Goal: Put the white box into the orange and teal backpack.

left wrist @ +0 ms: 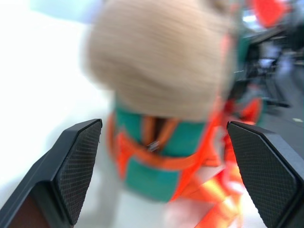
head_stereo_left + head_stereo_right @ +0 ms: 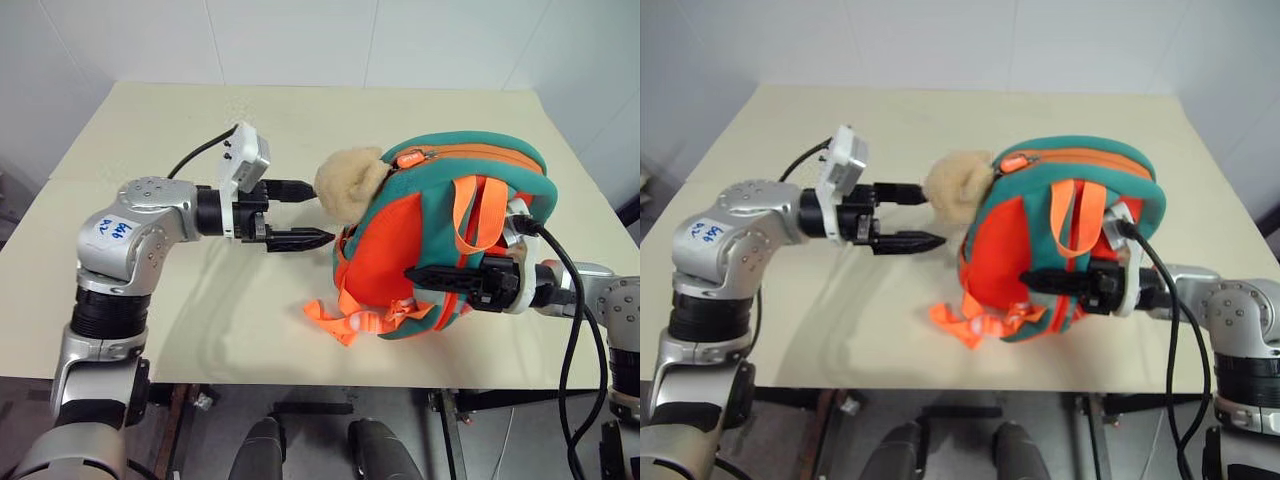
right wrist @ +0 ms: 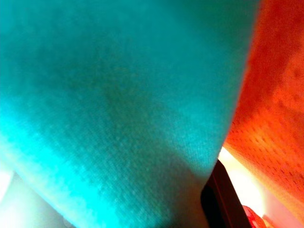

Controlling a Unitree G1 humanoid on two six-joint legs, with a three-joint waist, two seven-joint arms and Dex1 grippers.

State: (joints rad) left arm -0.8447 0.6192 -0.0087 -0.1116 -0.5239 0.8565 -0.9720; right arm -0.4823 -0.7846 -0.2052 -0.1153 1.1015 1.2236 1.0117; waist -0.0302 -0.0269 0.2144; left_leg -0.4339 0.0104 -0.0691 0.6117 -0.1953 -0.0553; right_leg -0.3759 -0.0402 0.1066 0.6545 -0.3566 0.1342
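Beige table [image 2: 150,300], white walls | right gripper [image 2: 425,275] jaws clamped on orange and teal backpack [image 2: 400,240] | left gripper [image 2: 305,214] jaws wide, beside plush toy [image 2: 350,185] | risk: snagging toy tips backpack.

— Where does the backpack [image 2: 440,235] sit?
— On the table [image 2: 250,290], right of centre, near the front edge; its plush toy [image 2: 350,185] is on its left side; its straps [image 2: 350,320] trail onto the table in front.
— And the grippers?
— Left gripper [image 2: 300,215] just left of the toy, jaws apart; right gripper [image 2: 430,277] against the backpack's front, jaws closed.
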